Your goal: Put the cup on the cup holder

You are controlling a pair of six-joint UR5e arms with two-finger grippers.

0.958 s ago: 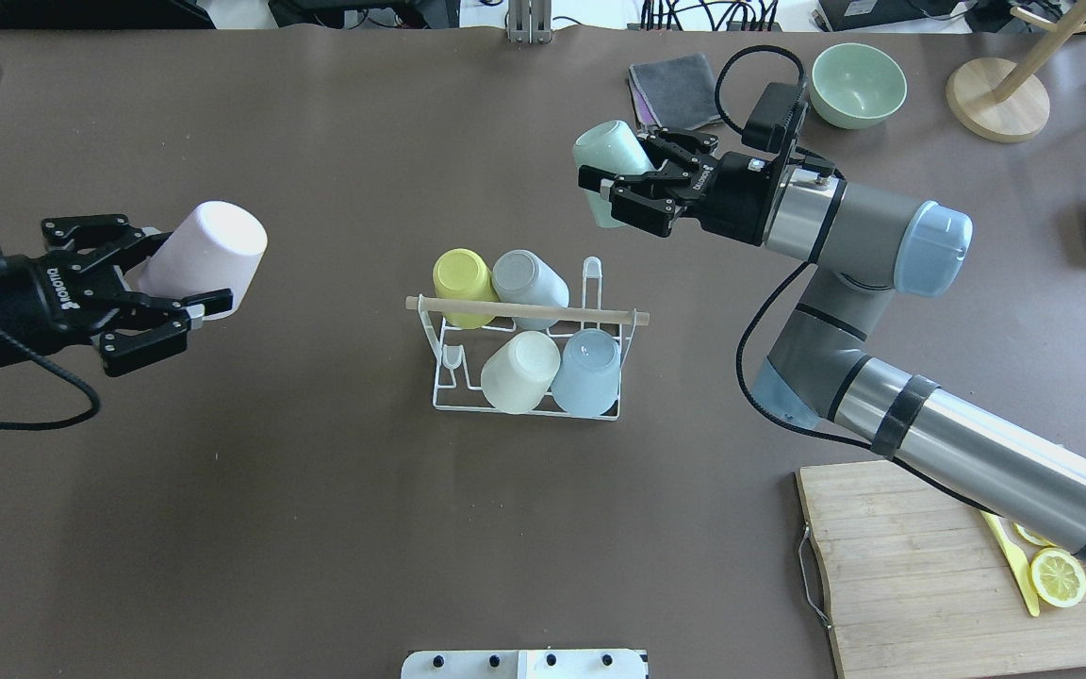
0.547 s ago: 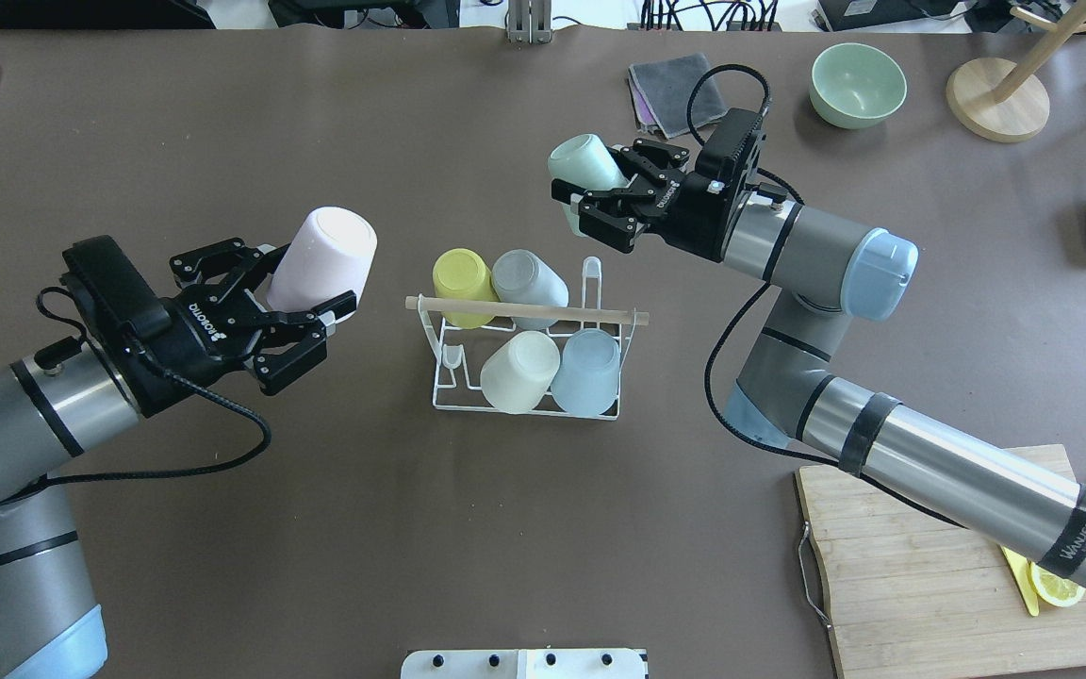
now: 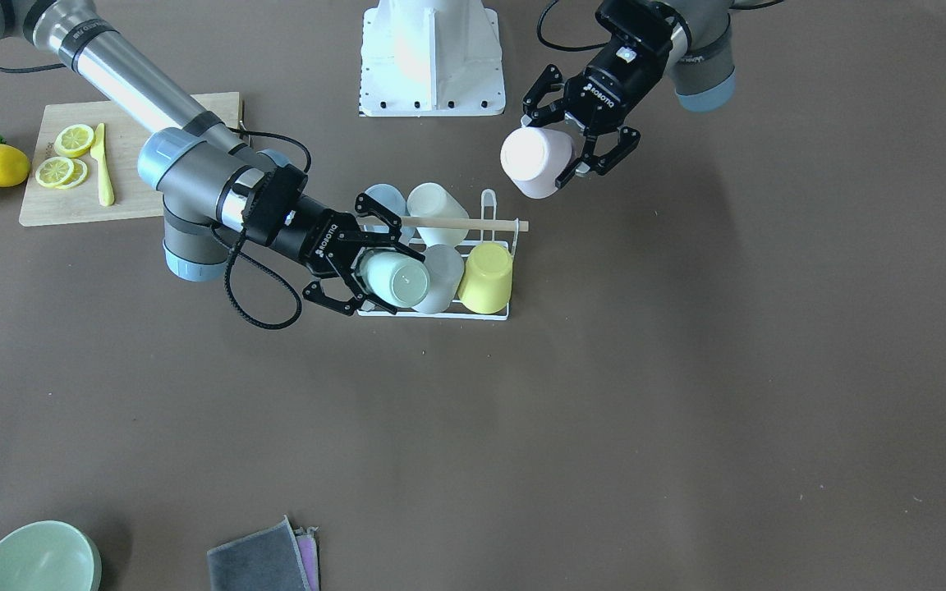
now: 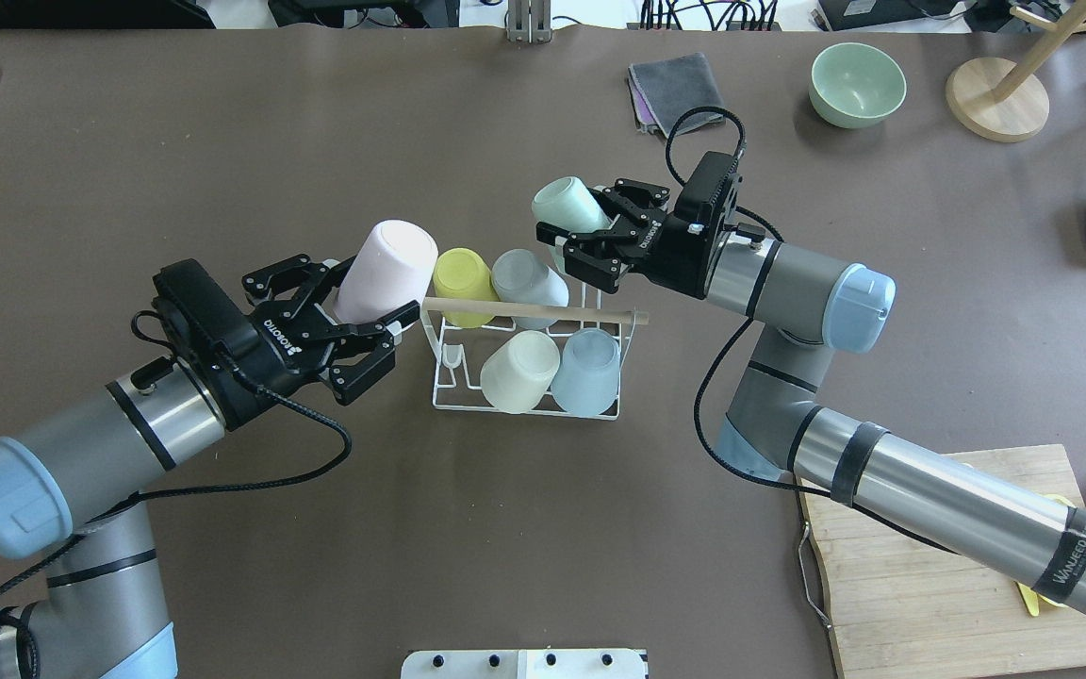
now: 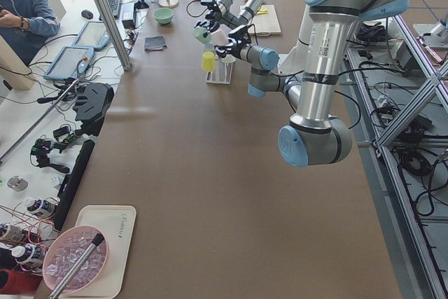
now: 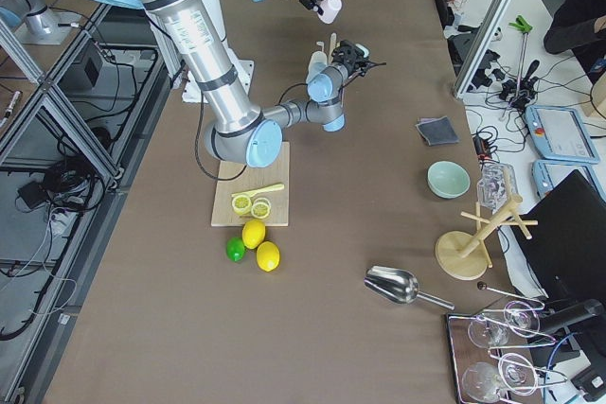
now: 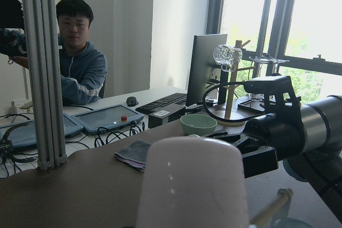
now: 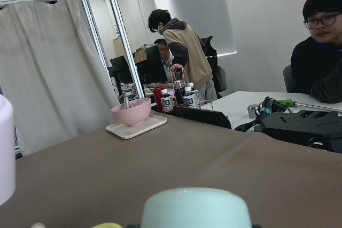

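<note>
Both arms closed in on holder (image 4: pixel 505 407) | left fingers (image 4: pixel 375 330) clamp pink cup (image 4: pixel 387 269), right fingers (image 4: pixel 592 268) clamp mint cup (image 4: pixel 562 203) | risk: either may strike racked cups (image 4: pixel 515 372) or rod (image 4: pixel 524 308), tipping holder

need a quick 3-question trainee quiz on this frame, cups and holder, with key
1. Multiple choice: the left fingers hold which cup? A) pink B) orange C) black
2. True or false: the right fingers are empty.
3. Count: how many cups sit on the holder?

Key:
1. A, the pink cup.
2. False, they are shut on the mint cup.
3. Four.
</note>
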